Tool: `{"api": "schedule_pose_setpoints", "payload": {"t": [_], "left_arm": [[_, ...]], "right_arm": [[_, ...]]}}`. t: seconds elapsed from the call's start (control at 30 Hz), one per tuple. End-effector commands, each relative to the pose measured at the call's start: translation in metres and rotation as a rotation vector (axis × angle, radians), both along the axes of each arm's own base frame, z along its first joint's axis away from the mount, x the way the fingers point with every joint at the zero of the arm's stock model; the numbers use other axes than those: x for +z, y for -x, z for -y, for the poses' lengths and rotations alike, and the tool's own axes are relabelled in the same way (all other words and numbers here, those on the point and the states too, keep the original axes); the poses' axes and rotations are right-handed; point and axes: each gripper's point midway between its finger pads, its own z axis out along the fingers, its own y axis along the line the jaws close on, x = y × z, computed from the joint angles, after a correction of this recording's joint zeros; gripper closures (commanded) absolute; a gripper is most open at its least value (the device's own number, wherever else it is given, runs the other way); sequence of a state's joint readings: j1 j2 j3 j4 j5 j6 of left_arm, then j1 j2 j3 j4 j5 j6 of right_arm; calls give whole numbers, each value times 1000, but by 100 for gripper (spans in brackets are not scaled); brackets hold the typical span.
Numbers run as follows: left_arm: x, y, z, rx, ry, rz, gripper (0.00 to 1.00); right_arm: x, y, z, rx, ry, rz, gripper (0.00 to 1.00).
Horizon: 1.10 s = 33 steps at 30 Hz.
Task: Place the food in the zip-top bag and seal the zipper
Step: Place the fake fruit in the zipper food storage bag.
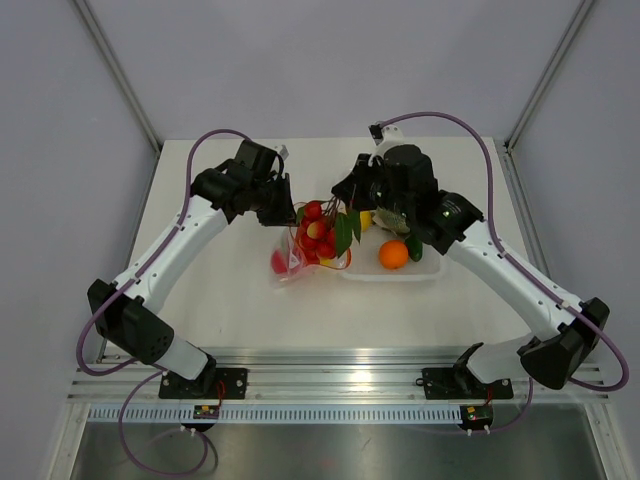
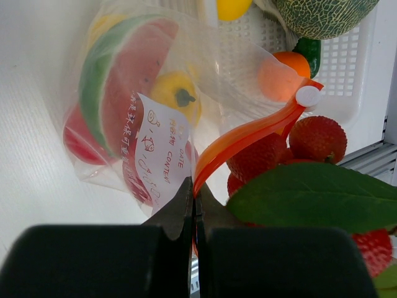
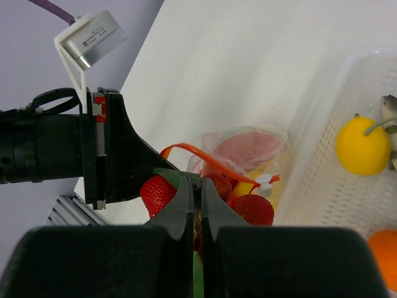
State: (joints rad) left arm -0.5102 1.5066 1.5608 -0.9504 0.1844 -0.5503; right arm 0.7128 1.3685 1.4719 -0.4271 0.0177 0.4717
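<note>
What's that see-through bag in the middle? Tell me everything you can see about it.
The bag is thin clear plastic, crinkled, lying on the white table beside the white tray. It has a white printed label and a curved orange-red zipper strip with a white slider. Inside show a watermelon slice, a yellow piece and something red. The left gripper pinches the strip; red berries crowd its mouth.
</note>
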Motion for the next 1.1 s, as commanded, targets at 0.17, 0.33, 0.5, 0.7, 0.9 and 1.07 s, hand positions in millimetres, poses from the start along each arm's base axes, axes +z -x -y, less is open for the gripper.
{"api": "schedule_pose_setpoints", "payload": {"t": [0.17, 0.33, 0.5, 0.7, 0.9, 1.07], "left_arm": [[34, 3, 6, -27, 72, 75, 100], [32, 2, 6, -28, 69, 73, 100], [27, 1, 8, -36, 65, 59, 100], [24, 1, 7, -37, 55, 56, 100], [26, 1, 8, -39, 60, 56, 100], [22, 0, 6, -34, 44, 50, 100]], "right_arm": [[2, -3, -12, -16, -46, 38, 100], [-13, 1, -14, -25, -13, 17, 100], [-3, 13, -28, 0, -6, 40, 100], [10, 24, -43, 31, -27, 62, 100], [15, 23, -49, 33, -32, 62, 100], [17, 27, -57, 67, -57, 52, 100]]}}
